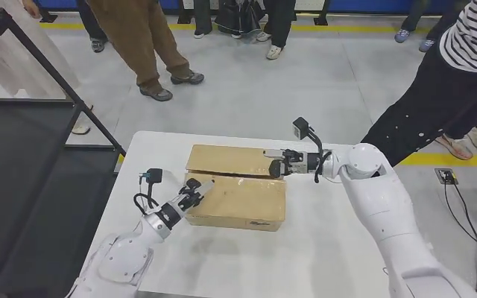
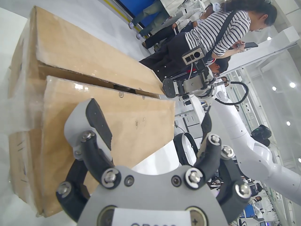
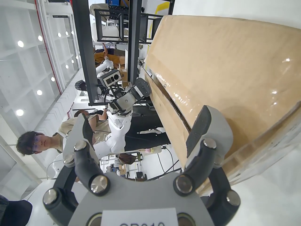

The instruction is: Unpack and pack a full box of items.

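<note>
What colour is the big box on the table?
The box is plain light brown cardboard. The top view shows it best.

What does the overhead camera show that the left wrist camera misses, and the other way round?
From above: the cardboard box in full outline on the white table, with an arm at each end. From the left wrist: the left pincer close up, open, and a dark gap in the seam between the top flaps. Both: the box and the right pincer at the seam's other end.
</note>
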Controlling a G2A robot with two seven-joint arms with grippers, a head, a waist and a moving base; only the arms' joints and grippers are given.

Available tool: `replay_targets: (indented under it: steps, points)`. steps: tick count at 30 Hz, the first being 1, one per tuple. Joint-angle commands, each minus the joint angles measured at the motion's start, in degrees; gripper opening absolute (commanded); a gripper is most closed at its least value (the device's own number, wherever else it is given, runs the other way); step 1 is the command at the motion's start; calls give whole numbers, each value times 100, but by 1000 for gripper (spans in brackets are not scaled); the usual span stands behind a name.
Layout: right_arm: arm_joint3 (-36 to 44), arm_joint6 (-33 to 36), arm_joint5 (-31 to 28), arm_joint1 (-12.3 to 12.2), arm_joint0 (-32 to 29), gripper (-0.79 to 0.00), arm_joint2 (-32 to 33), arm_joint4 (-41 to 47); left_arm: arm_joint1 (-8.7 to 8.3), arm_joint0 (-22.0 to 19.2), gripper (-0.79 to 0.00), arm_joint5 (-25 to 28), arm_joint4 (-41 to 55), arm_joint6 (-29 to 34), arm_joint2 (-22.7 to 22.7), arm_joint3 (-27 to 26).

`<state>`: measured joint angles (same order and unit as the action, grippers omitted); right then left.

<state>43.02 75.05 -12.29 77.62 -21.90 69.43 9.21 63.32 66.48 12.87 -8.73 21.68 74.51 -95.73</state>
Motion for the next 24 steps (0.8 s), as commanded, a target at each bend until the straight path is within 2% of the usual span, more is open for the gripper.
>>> replay_targets:
  steps: [1, 9, 13, 18, 24]
  points:
    - [135, 41, 29, -23, -98, 0, 24, 67, 7, -9, 0, -8, -24, -14, -12, 30]
    - [393, 7, 87, -109, -377, 0, 29, 39, 35, -13, 0, -23, -36, -107, -19, 35]
    - [382, -53, 40, -144, -480, 0, 56, 105, 32, 64, 0, 96, 212, -152, 152, -98]
    - [402, -222, -11, -167, -545, 0, 26, 97, -21, 342, 0, 217, 655, -236, 773, -305]
    - [417, -296, -4, -169, -544, 0, -4, 25, -116, 915, 0, 371, 1059, -279, 1845, -311]
